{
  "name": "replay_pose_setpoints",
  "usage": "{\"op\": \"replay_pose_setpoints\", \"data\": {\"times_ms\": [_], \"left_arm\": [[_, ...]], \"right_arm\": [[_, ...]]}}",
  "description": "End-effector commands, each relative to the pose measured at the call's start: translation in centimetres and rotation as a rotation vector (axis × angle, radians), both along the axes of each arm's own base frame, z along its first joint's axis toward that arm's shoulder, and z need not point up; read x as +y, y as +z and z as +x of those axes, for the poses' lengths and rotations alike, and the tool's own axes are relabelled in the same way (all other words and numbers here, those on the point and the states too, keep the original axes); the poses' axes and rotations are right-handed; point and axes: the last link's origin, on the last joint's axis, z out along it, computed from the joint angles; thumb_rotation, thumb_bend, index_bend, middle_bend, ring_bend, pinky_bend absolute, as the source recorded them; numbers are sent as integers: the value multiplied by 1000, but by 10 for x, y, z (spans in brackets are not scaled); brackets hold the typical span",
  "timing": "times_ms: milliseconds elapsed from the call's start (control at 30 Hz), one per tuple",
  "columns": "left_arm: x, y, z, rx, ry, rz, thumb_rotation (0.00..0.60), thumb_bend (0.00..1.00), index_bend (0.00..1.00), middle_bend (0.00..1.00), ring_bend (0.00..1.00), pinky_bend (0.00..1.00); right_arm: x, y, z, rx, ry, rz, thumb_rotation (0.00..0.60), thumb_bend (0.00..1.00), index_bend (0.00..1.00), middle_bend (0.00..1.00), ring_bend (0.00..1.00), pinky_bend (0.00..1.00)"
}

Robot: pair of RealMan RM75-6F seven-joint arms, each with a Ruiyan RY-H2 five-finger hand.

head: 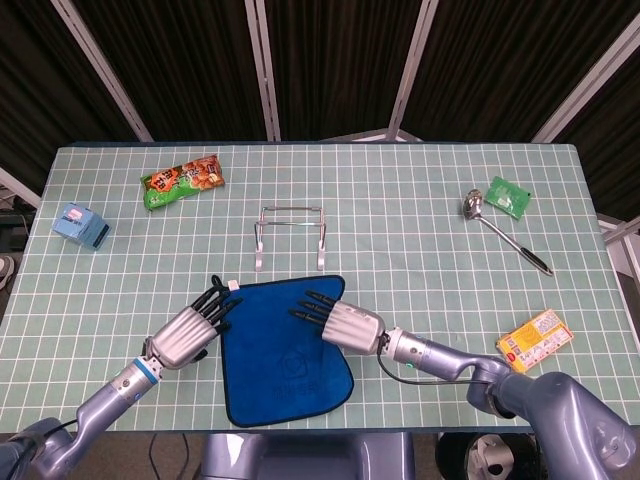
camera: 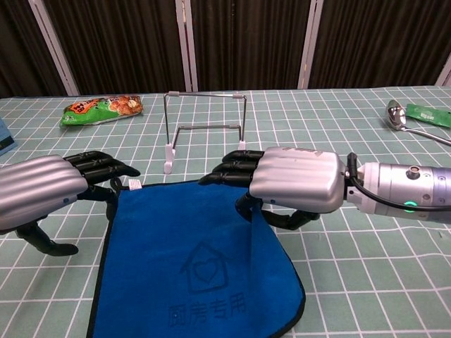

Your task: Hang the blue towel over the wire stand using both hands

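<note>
The blue towel (head: pixel 285 355) (camera: pixel 190 267) lies flat near the table's front edge. Just behind it stands the wire stand (head: pixel 291 235) (camera: pixel 204 127), bare. My right hand (head: pixel 335 318) (camera: pixel 292 184) lies over the towel's far right corner, fingers stretched on top and thumb under the edge. That edge is raised into a crease, pinched between thumb and fingers. My left hand (head: pixel 190 330) (camera: pixel 42 191) is at the far left corner by the white tag. Its fingers are apart and reach the towel's rim, holding nothing.
A green snack bag (head: pixel 183 181) (camera: pixel 102 109) lies at the back left and a small blue box (head: pixel 81 224) at the left edge. A spoon (head: pixel 500 230) and a green packet (head: pixel 509 195) are at the back right. A yellow packet (head: pixel 535 340) sits front right.
</note>
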Motion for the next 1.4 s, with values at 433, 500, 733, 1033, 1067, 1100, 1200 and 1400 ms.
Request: {"op": "replay_pose_setpoints", "data": {"times_ms": [433,500,733,1033,1067,1100,1200,1400], "left_arm": [[8,-31,10,1,-25,-36,600,198,412,0,0,0],[9,-33,13,-1,-28,-38,600,198,412,0,0,0],[9,-41,23,5,-47,-46,600,246,413,0,0,0],[8,-44,29,10,-56,-57,600,481,487,0,0,0],[8,-44,28,12,-55,-55,600,520,493,0,0,0],[8,-44,28,12,-54,-55,600,540,504,0,0,0],[7,-43,28,-7,-51,-54,600,565,591,0,0,0],[8,-37,29,-55,-36,-31,600,566,761,0,0,0]], "right_arm": [[1,1,-2,6,7,-2,600,627,613,0,0,0],[1,1,-2,5,9,-1,600,627,613,0,0,0],[1,1,-2,1,9,-3,600,626,613,0,0,0],[1,2,-5,4,7,-3,600,627,613,0,0,0],[1,2,-5,3,7,-4,600,627,613,0,0,0],[1,3,-6,3,6,-4,600,627,613,0,0,0],[1,4,-7,3,8,-9,600,626,613,0,0,0],[1,11,-8,-19,6,-21,600,626,613,0,0,0]]}}
